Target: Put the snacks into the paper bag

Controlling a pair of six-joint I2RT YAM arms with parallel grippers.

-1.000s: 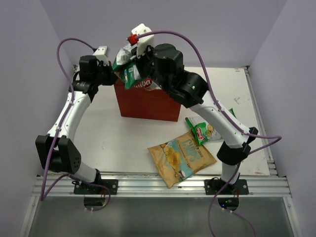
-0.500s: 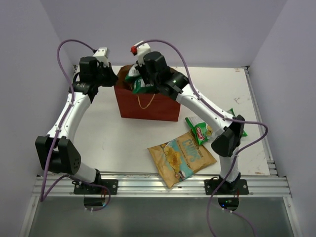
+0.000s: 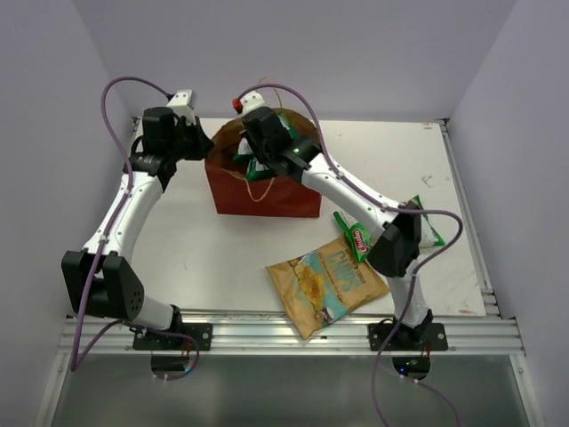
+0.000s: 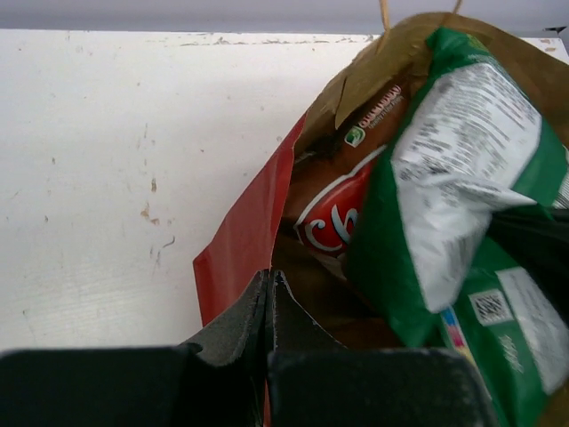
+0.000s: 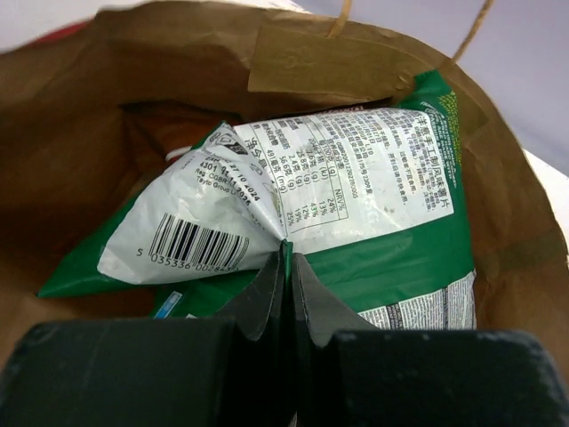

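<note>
Two snacks lie on the desk (image 3: 196, 249) in front of the paper bag (image 3: 267, 196): the tan-yellow packet (image 3: 327, 280) and the pale packet (image 3: 360, 236). Inside it sits the brown-red packet (image 4: 329, 218). My right pincer (image 5: 286, 253) grips the green packet (image 5: 356, 205) in its mouth, and my left pincer (image 4: 269, 280) pinches its rim.

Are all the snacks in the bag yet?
Not yet. One brown-red packet lies inside the paper bag. The right gripper is shut on the green-white packet, low in the bag's mouth, while the left gripper pinches the bag's rim. The tan-yellow packet and the pale white-green packet lie on the table.
</note>
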